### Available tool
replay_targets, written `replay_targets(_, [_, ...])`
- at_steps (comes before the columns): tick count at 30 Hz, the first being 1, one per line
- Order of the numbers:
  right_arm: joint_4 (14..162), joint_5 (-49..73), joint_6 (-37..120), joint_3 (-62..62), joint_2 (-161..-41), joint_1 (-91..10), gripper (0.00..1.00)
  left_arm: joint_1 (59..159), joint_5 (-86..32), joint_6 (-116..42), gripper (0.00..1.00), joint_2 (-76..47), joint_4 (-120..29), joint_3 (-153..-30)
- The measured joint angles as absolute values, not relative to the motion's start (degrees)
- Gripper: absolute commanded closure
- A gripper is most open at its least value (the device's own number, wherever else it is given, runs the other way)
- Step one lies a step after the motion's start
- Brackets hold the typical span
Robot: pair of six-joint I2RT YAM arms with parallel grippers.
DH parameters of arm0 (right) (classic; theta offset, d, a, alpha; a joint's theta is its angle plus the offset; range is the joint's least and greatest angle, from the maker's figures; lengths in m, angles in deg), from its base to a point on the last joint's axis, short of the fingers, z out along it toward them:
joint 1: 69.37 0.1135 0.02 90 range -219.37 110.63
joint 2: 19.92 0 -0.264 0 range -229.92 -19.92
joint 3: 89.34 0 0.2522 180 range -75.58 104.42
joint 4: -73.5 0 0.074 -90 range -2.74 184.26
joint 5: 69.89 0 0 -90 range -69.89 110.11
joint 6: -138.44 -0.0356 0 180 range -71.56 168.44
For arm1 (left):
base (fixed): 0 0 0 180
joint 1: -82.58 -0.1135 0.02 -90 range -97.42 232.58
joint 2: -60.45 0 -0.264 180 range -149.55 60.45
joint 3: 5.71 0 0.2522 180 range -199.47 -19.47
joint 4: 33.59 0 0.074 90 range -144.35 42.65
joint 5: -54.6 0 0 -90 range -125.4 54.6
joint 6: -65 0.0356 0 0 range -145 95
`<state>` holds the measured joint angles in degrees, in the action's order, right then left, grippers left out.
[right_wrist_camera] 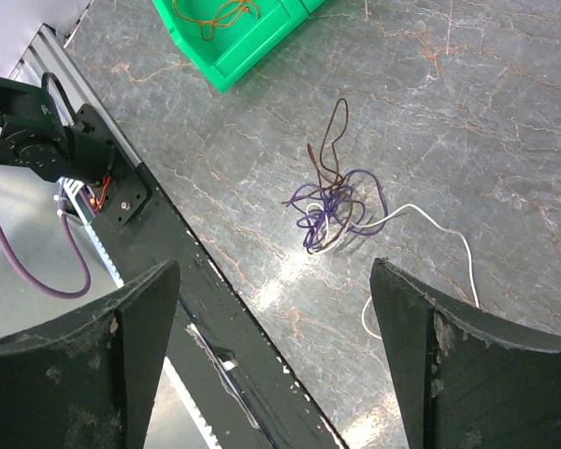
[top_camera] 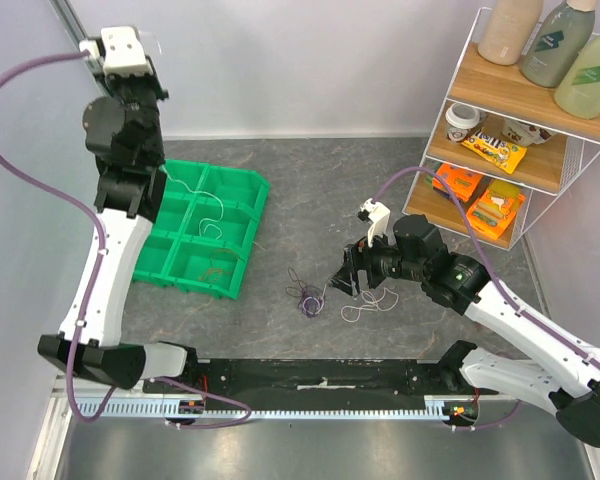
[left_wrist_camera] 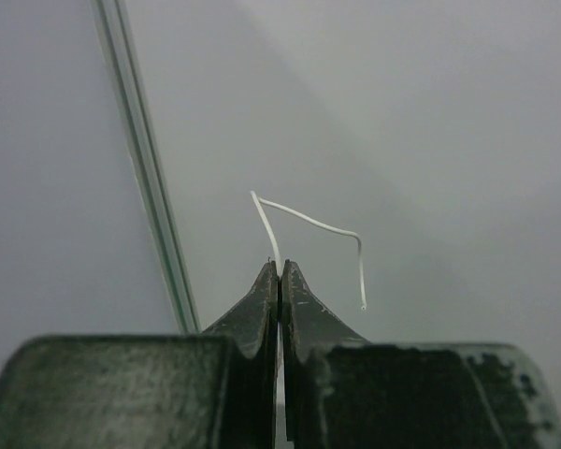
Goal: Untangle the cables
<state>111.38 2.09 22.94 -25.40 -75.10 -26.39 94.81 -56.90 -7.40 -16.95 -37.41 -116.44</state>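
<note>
Purple, brown cables (right_wrist_camera: 329, 208) lie tangled; one white cable (left_wrist_camera: 309, 221) is pinched

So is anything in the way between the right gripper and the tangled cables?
Nothing visible. The right gripper is open, and only table surface shows between its fingers and the cables. The green tray sits off to the side.
</note>
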Motion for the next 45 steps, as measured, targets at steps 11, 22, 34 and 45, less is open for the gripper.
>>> replay_targets(11, [111.4, 2.5, 22.9, -25.7, -74.5, -26.4, 0.10, 94.8, -59.3, -31.3, 0.98, -5.6, -50.8, -94.1])
replay_targets(22, [111.3, 2.4, 22.6, -25.8, -74.7, -26.4, 0.10, 94.8, -52.6, -43.2, 0.98, -3.7, -57.8, -98.2])
replay_targets(34, [111.4, 2.5, 22.1, -26.1, -74.4, -26.4, 0.10, 92.6, -47.7, -51.4, 0.98, -5.8, -57.5, -95.3])
replay_targets(45, [111.8, 3.4, 22.0, -26.5, -71.9, -26.4, 0.10, 84.9, -42.6, -54.3, 0.98, -11.4, -58.2, -77.7])
